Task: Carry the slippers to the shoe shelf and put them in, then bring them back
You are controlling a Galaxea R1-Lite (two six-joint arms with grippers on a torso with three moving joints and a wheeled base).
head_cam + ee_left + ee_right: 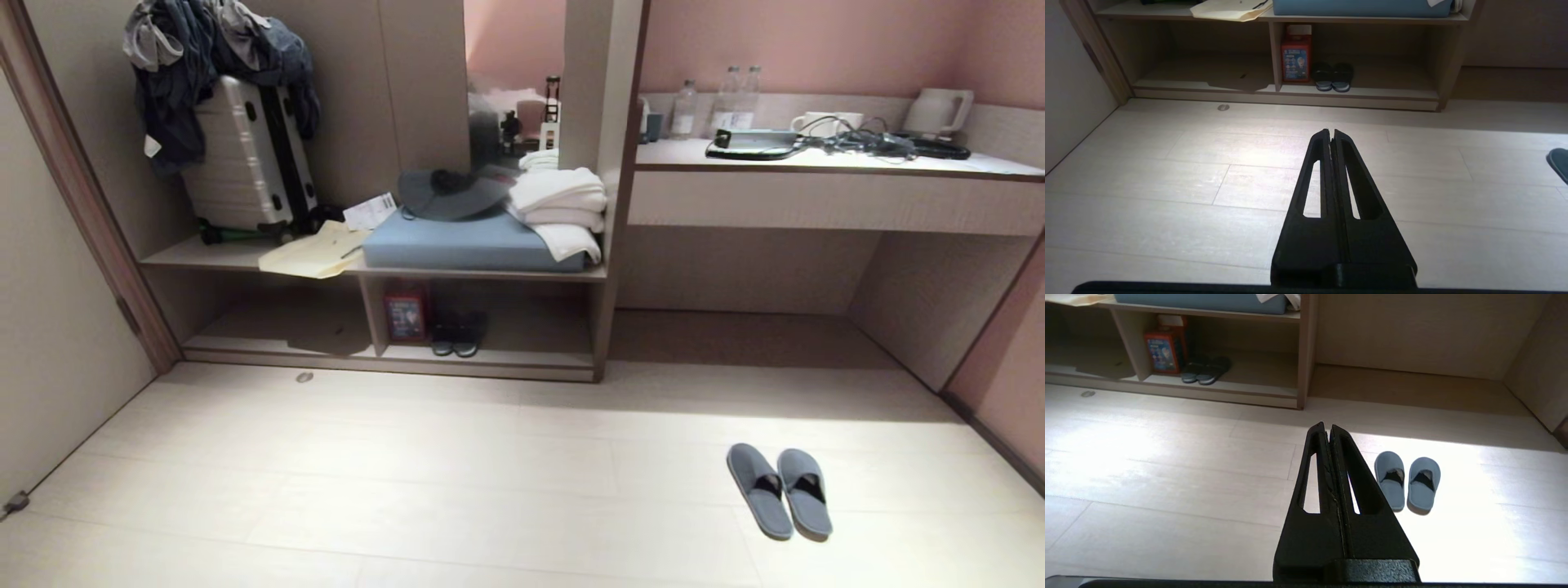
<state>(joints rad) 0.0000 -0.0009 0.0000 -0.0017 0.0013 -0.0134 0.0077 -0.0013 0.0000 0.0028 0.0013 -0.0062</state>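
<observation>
The slippers (780, 490), a grey-blue pair, lay side by side with a narrow gap between them on the pale plank floor (457, 490), on the robot's right and well out from the built-in unit, their open heels turned toward the robot. The shoe shelf (522, 357), the low cubby at the foot of the beige wood unit, held a darker pair of slippers (457, 335) next to a red box (406, 312) that stood against the upright divider. On the shelf above lay a blue cushion (465, 243) with a dark hat (453, 193) and folded white towels (562, 204) on it, a tan envelope (314, 251) beside it, and a silver suitcase (249, 159) draped with clothes farther left. To the right, the worktop (833, 159) carried water bottles (731, 102), cups, cables and a kettle (939, 110). Neither arm showed in the head view. The left gripper (1331, 132) hung over bare floor with its jaws pressed together, holding nothing. The right gripper (1327, 426) did likewise, jaws together and empty, with the grey-blue pair on the floor beyond it and apart from it.
</observation>
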